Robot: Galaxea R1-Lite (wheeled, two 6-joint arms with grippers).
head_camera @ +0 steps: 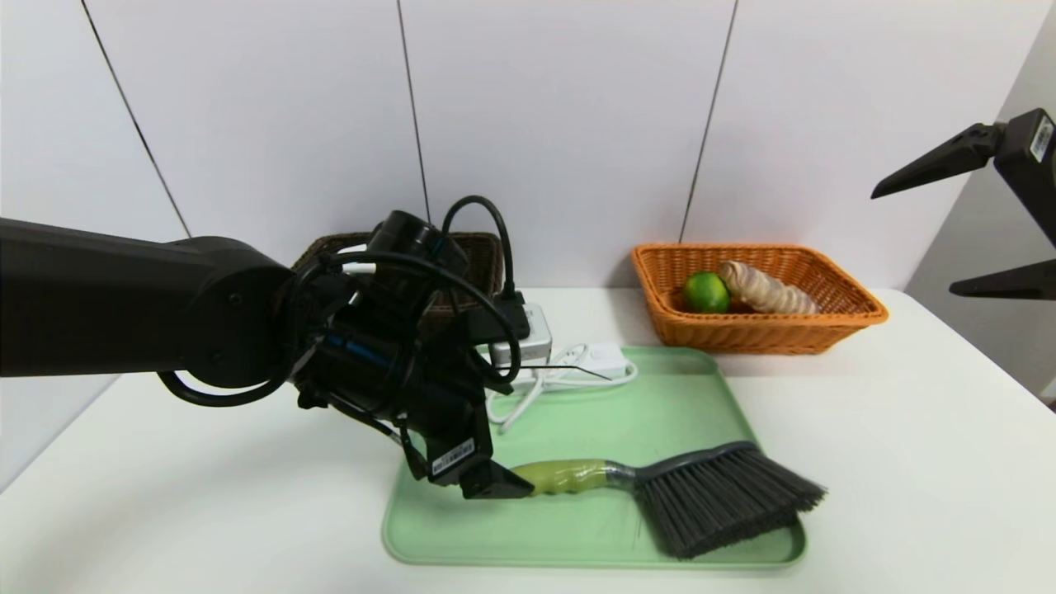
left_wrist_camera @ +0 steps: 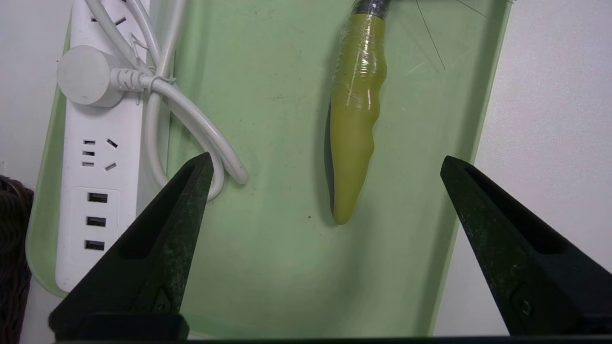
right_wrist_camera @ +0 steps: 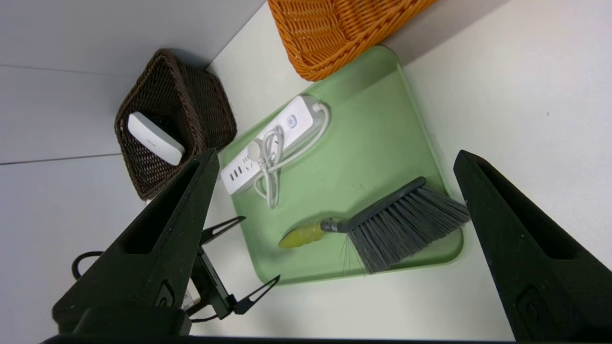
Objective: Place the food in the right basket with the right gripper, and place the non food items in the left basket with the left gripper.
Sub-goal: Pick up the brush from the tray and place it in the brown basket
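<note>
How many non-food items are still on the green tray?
2: the white power strip with coiled cord, along the tray's basket side, and the green-handled, dark-bristled brush, across the opposite side.

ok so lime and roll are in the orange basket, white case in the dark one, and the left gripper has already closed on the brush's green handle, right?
Not closed: the right wrist view shows the left gripper open, with the green handle lying free on the tray. The rest stands.

At lower centre, the green-handled, dark-bristled brush (head_camera: 709,487) lies before the white power strip (head_camera: 606,360) on the green plastic tray (head_camera: 462,532).
</note>
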